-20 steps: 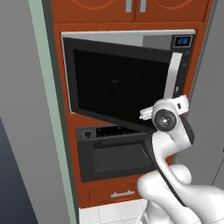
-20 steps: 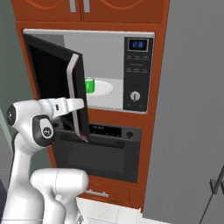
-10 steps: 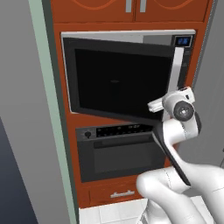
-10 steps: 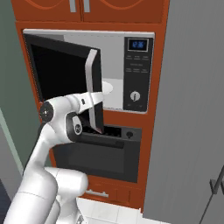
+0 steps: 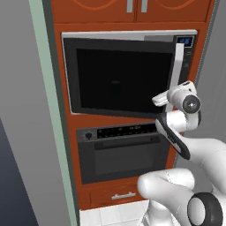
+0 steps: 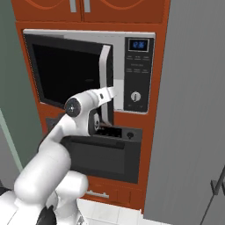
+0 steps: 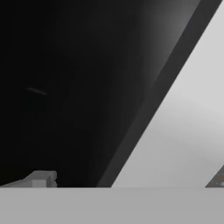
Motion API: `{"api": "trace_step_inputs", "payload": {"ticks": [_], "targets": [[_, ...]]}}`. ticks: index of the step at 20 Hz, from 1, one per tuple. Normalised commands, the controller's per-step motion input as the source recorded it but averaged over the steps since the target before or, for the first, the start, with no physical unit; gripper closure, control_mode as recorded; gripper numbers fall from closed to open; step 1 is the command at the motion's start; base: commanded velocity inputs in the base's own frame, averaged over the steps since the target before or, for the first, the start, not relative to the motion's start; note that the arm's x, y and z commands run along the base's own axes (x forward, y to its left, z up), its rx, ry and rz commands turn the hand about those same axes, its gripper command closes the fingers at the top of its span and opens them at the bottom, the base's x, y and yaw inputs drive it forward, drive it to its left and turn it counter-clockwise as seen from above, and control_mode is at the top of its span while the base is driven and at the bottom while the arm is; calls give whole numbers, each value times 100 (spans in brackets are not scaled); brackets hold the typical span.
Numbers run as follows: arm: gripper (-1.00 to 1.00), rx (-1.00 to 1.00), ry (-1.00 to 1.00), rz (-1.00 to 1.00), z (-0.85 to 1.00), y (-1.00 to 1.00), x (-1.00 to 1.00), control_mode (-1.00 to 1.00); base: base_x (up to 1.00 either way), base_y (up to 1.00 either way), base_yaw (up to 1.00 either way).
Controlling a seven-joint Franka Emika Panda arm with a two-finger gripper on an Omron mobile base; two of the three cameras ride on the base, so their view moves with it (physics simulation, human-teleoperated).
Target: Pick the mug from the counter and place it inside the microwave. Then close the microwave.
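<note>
Microwave (image 6: 132,74): door (image 5: 117,79) swung nearly shut, dark glass facing out, pale handle (image 6: 104,79) at its free edge.
Gripper (image 6: 115,93): pressed at the door's handle side, just beside the control panel (image 6: 138,74); jaws spread wide, holding nothing.
Hand view: dark door glass (image 7: 65,87) right in front of the tool, light frame (image 7: 175,131) slanting beside it.
Mug: hidden behind the door; cannot tell its place.
Writing: blue display (image 6: 139,44) digits too small to read.
Below the gripper: black wall oven (image 5: 126,152).
</note>
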Motion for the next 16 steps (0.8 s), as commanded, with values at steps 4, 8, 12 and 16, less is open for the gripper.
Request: {"api": "trace_step_inputs", "payload": {"ticks": [4,8,12,16], "targets": [[-100,0,1,6,0,-7,67,-100,0,0,0],[-100,0,2,6,3,-6,57,-100,0,0,0],[-100,0,3,5,2,-1,48,-100,0,0,0],[-100,0,3,4,1,-2,36,-100,0,0,0]]}}
